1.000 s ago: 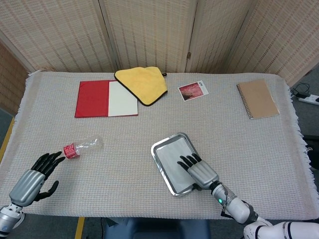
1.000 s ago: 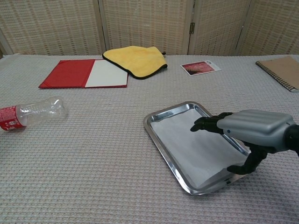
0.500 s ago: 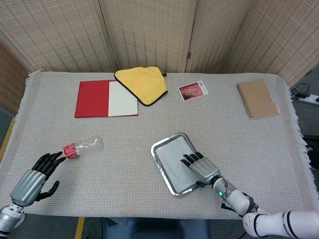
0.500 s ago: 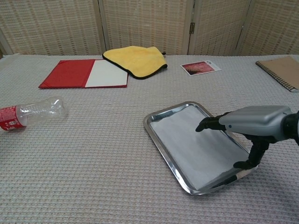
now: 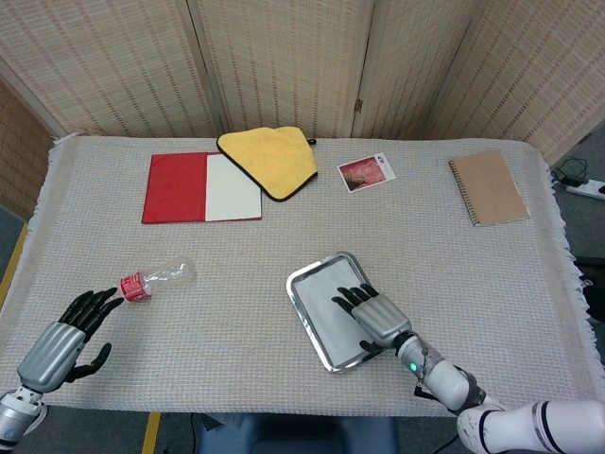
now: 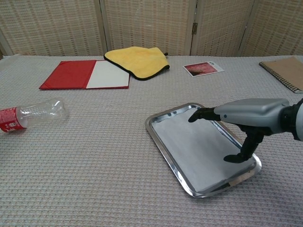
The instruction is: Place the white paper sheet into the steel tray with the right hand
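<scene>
The steel tray (image 5: 301,284) (image 6: 161,146) lies on the table in front of me, a little right of centre. A white paper sheet (image 5: 329,305) (image 6: 189,146) lies flat inside it, covering most of its floor. My right hand (image 5: 373,314) (image 6: 246,118) hovers over the tray's right half, palm down with fingers spread, its fingertips (image 6: 195,116) reaching toward the far rim and its thumb (image 6: 235,158) just above the sheet. It holds nothing. At the table's front left corner my left hand (image 5: 66,336) hovers open with nothing in it; the chest view does not show it.
A crushed plastic bottle (image 5: 156,279) (image 6: 33,113) lies at the left. At the back sit a red folder (image 5: 175,187) (image 6: 71,74) with a white page, a yellow cloth (image 5: 271,158) (image 6: 139,60), a photo card (image 5: 367,171) (image 6: 203,68) and a brown notebook (image 5: 488,187) (image 6: 289,71).
My right hand has slid forward and left over the tray. The sheet still lies flat inside the tray. The left hand stays still.
</scene>
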Controlling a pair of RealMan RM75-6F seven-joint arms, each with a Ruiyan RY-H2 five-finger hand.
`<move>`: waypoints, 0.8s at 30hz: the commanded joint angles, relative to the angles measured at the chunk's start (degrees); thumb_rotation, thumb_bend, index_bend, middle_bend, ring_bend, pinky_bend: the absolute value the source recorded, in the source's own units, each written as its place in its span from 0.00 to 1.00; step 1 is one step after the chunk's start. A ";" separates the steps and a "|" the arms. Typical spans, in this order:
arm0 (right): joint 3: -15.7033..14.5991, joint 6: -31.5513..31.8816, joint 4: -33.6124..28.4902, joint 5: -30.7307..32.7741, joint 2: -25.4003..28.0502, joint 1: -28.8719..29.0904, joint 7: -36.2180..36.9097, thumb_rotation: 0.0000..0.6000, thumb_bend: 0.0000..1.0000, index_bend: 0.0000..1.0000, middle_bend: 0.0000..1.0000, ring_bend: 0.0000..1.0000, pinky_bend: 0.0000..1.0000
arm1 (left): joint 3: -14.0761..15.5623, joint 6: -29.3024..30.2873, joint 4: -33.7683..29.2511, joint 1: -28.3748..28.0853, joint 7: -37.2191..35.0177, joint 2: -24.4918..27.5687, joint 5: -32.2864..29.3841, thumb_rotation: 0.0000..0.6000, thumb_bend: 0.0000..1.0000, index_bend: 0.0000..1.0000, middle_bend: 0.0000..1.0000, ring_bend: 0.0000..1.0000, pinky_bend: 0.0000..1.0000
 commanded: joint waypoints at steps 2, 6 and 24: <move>-0.48 0.92 -3.52 -13.95 5.34 -4.67 11.75 1.00 0.37 0.00 0.00 0.00 0.00 | -0.05 -0.07 0.00 0.02 0.39 -0.17 -0.05 1.00 0.58 0.07 0.00 0.00 0.00; -3.07 9.73 -2.30 -27.16 5.83 -10.70 18.40 1.00 0.37 0.00 0.00 0.00 0.00 | -0.15 0.20 -0.01 0.08 0.55 -0.29 0.02 1.00 0.58 0.07 0.00 0.00 0.00; -10.01 43.72 25.15 -45.15 -2.37 -34.27 24.65 1.00 0.37 0.00 0.00 0.00 0.00 | -0.57 0.10 0.38 0.41 3.78 -1.45 -0.44 1.00 0.58 0.05 0.00 0.00 0.00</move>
